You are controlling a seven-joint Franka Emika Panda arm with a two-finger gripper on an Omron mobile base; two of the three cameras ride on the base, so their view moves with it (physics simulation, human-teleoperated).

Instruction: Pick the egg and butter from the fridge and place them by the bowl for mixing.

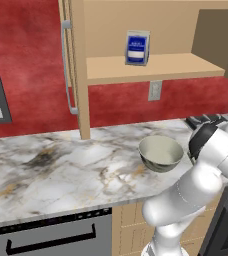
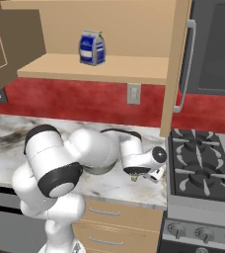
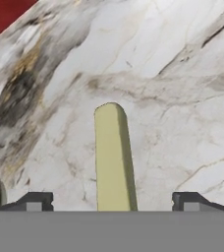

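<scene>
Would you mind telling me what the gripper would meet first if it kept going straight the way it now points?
Most likely the butter, lying between the open gripper's fingertips, on the marble counter; depth is unclear.

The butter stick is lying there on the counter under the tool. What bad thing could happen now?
1. The butter lies on the marble counter between the open tool's two fingertips. If the tool shifts sideways as it lifts, a fingertip might knock or roll the stick.
2. The bowl sits close by, so a wide swing of the arm could bump it.
</scene>
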